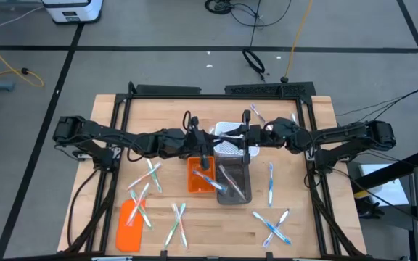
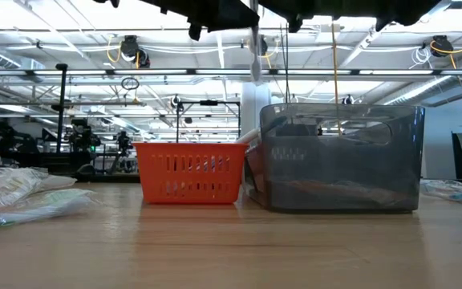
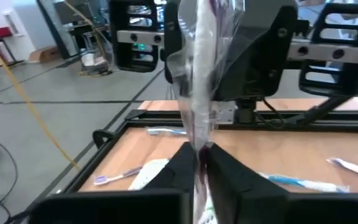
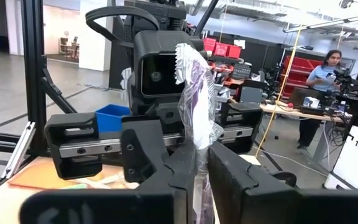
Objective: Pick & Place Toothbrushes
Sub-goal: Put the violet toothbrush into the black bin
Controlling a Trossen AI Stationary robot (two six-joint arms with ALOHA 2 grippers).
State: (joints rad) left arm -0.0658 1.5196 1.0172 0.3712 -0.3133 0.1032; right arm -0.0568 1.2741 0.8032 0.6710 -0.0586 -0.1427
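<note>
Wooden table (image 1: 303,232) inside a black frame, both arms reaching in from the sides and meeting over the middle. On the table, centre: a grey see-through bin (image 1: 232,180) with at least one toothbrush lying in it, and touching its left side a smaller orange basket (image 1: 200,176), also holding a brush. Low view shows the two containers standing side by side, basket (image 2: 189,172) left, bin (image 2: 341,157) right. A flat orange lid (image 1: 128,225) lies near the front left corner. Loose toothbrushes (image 1: 272,226) are scattered on the wood: a crossed cluster front right, one (image 1: 271,181) just right of the bin, several (image 1: 142,190) left of the basket, a crossed pair (image 1: 178,221) at the front. Above the containers, a wrapped toothbrush (image 4: 196,106) in crinkly clear packaging hangs upright between the two arms. Left gripper (image 3: 201,163) is pinched together on the wrapper (image 3: 199,74), fingers close on either side of it. Right gripper (image 4: 197,177) is likewise clamped on the same wrapped brush, pads pressed against the plastic. Both grippers face each other, almost touching. A person (image 4: 324,87) stands at a bench in the room beyond.
</note>
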